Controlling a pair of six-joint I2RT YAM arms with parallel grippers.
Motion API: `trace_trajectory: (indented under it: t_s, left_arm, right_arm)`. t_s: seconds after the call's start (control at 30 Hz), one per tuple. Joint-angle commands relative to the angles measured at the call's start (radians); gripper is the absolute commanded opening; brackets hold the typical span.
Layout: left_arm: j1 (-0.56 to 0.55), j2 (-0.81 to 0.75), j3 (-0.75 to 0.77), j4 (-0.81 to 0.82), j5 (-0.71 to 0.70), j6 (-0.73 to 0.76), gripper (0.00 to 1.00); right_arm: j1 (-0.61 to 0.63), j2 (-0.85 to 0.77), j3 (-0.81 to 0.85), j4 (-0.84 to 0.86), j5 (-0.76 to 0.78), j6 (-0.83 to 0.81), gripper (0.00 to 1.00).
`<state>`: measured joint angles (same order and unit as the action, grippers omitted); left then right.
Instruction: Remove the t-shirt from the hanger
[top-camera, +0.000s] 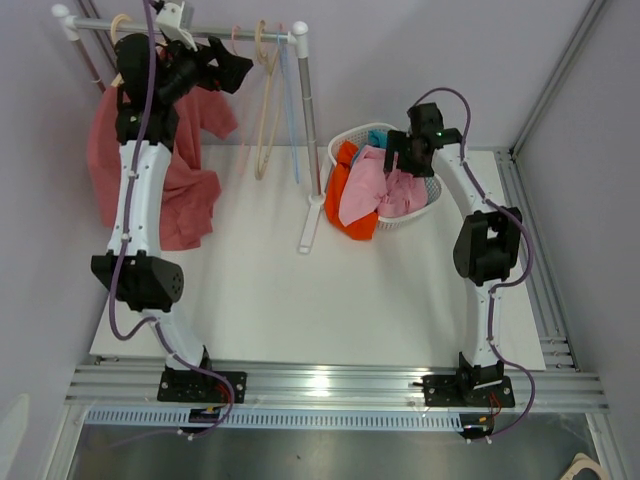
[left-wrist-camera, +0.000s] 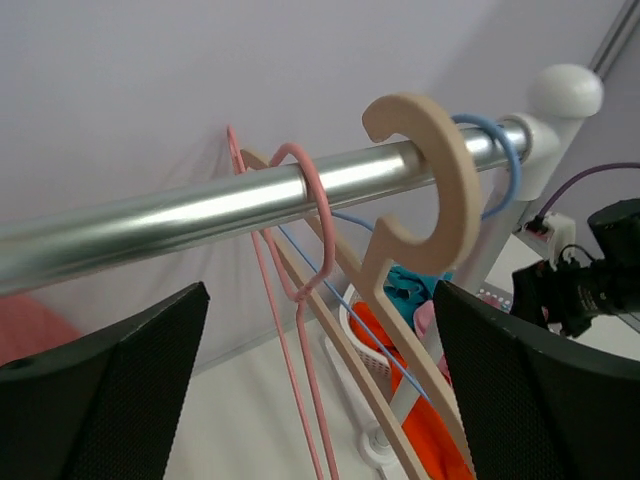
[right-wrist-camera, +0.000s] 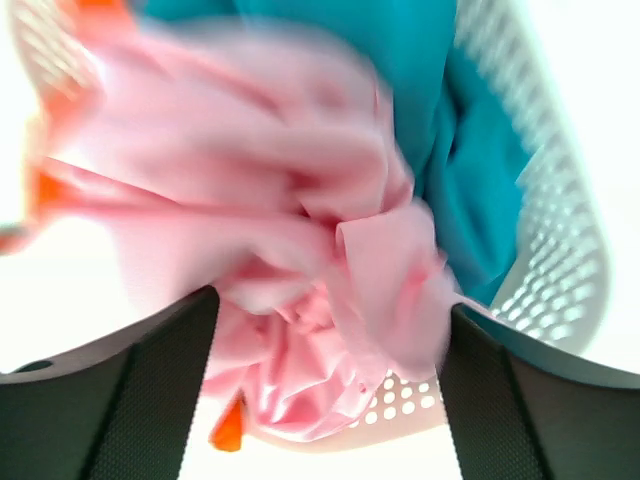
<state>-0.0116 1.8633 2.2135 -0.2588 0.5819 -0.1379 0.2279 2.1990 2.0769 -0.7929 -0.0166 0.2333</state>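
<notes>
The red t-shirt (top-camera: 195, 205) hangs from the rail's (top-camera: 240, 33) left end, beneath the left arm. The left gripper (top-camera: 228, 68), spread wide and empty, is nearer, just right along the rail; the right gripper (top-camera: 408, 150) gapes over the basket (top-camera: 362, 128).

The left arm (top-camera: 135, 200) and right arm (top-camera: 468, 180) are of one pattern: white links joined by bulky black joint housings, each standing on a black base plate (top-camera: 200, 385). A purple cable (top-camera: 150, 60) runs the length of each arm, looping clear of it at the joints. The fingers (left-wrist-camera: 110, 400) are matte black, broad and wedge-shaped, with a finely dotted surface.
</notes>
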Motion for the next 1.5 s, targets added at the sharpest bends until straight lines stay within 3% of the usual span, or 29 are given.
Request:
trace_trajectory:
  t_s: [0.0,0.07,0.27,0.3,0.47,0.57,0.8,0.93,1.17,1.23,1.3,1.47]
  left_arm:
    - [0.042,-0.175,0.005,-0.043,-0.066,-0.017,1.00]
    - [0.053,-0.231,-0.083,-0.036,-0.150,-0.019,1.00]
    - [0.079,-0.415,-0.311,0.009,-0.244,-0.011,0.99]
    - [0.084,-0.435,-0.331,0.015,-0.314,-0.012,0.99]
    - [0.173,-0.556,-0.517,0.145,-0.410,-0.063,1.00]
    - [0.248,-0.514,-0.500,0.151,-0.409,-0.054,1.00]
    - [0.380,-0.288,-0.244,-0.017,-0.252,-0.069,1.00]
    - [0.392,-0.224,-0.229,0.039,-0.183,-0.058,0.99]
    - [0.394,0.018,0.053,0.009,-0.077,-0.054,0.90]
    - [0.394,0.037,0.054,0.067,-0.042,-0.051,0.89]
    - [0.392,0.045,0.048,0.114,-0.018,-0.068,0.81]
    - [0.363,0.057,0.075,0.081,-0.068,-0.031,0.77]
  right_arm:
    - [0.010,-0.073,0.164,-0.051,0.067,-0.022,0.88]
    - [0.013,-0.076,0.227,-0.068,0.099,-0.020,0.97]
    - [0.022,-0.151,0.215,-0.060,0.144,-0.017,0.98]
    - [0.025,-0.168,0.200,-0.042,0.144,-0.015,0.98]
    - [0.042,-0.274,0.123,0.006,0.132,-0.018,0.98]
    - [0.042,-0.315,0.118,0.000,0.109,-0.035,0.98]
    - [0.034,-0.348,0.121,0.012,0.092,-0.051,0.99]
    - [0.033,-0.335,0.097,0.027,0.072,-0.040,0.99]
    - [0.042,-0.337,0.042,0.099,-0.003,-0.025,0.99]
    - [0.048,-0.335,0.038,0.104,-0.013,-0.037,0.99]
    - [0.051,-0.335,0.034,0.106,-0.011,-0.046,0.99]
    - [0.053,-0.338,0.009,0.112,-0.029,-0.055,0.99]
